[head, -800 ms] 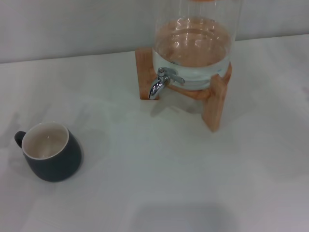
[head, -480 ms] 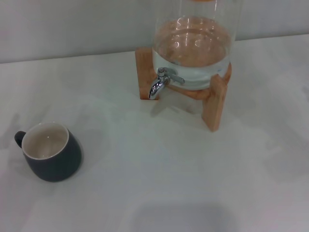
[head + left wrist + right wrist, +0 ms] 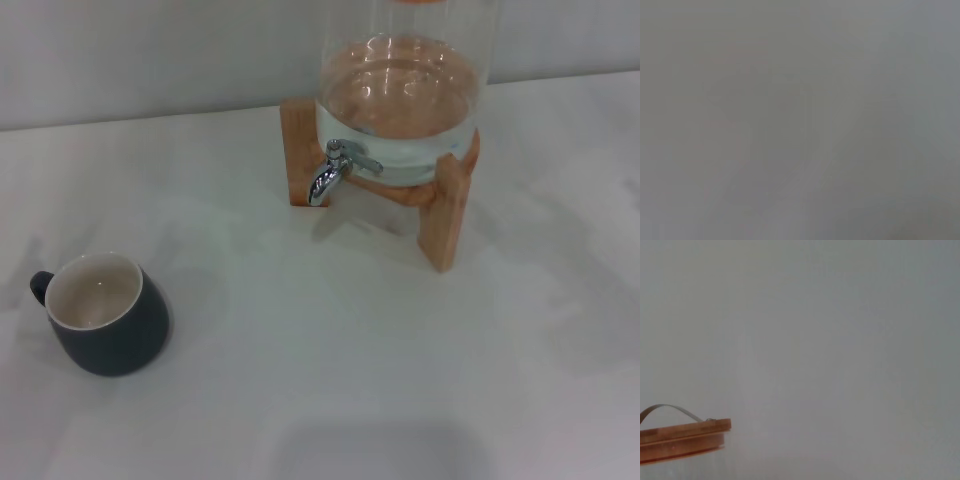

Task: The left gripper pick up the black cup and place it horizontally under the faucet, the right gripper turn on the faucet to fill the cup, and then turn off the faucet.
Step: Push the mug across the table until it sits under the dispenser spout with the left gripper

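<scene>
The black cup (image 3: 105, 314) stands upright on the white table at the front left, cream inside showing, its small handle pointing left. The chrome faucet (image 3: 332, 170) sticks out of the clear glass dispenser (image 3: 405, 95), which holds water and sits on a wooden stand (image 3: 445, 215) at the back centre. The spout points down over bare table, well to the right of and behind the cup. Neither gripper shows in any view. The left wrist view shows only a plain grey surface.
The white table (image 3: 330, 360) spreads around the cup and the stand, with a grey wall behind. The right wrist view shows the dispenser's wooden lid (image 3: 682, 440) with a thin metal handle against the wall.
</scene>
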{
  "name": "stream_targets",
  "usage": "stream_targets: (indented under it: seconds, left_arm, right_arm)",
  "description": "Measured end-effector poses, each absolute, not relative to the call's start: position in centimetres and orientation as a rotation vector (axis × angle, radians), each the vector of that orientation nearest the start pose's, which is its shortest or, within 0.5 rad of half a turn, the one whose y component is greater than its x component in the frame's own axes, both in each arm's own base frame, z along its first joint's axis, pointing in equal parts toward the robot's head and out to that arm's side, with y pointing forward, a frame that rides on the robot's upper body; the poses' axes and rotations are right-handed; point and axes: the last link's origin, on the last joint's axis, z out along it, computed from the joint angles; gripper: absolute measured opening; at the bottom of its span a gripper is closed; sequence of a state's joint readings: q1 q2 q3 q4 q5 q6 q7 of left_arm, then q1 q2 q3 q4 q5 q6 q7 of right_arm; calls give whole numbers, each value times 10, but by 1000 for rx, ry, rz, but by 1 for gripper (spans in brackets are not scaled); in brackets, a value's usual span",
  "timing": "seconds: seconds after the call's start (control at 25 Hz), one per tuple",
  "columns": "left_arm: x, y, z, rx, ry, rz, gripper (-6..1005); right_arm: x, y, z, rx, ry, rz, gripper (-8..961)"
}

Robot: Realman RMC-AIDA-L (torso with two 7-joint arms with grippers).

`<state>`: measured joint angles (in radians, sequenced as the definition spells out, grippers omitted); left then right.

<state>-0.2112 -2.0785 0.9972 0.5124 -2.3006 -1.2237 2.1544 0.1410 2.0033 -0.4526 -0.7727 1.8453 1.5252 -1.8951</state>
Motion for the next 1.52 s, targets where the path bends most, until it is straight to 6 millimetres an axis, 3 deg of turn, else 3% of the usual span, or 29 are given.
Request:
stream_targets:
  seconds: [0.4, 1.04, 1.52]
  left_arm:
    - [-342, 304, 45, -1724, -732, -1011, 880]
    - [-363, 279, 15, -1742, -769, -883, 880]
    - [-369, 270, 2, -1785, -683, -757, 880]
  right_arm:
    - [358, 256, 171, -1729, 521, 985, 690]
    - [360, 260, 174, -1712, 530, 969, 690]
    - [360, 260, 173, -1713, 536, 971, 690]
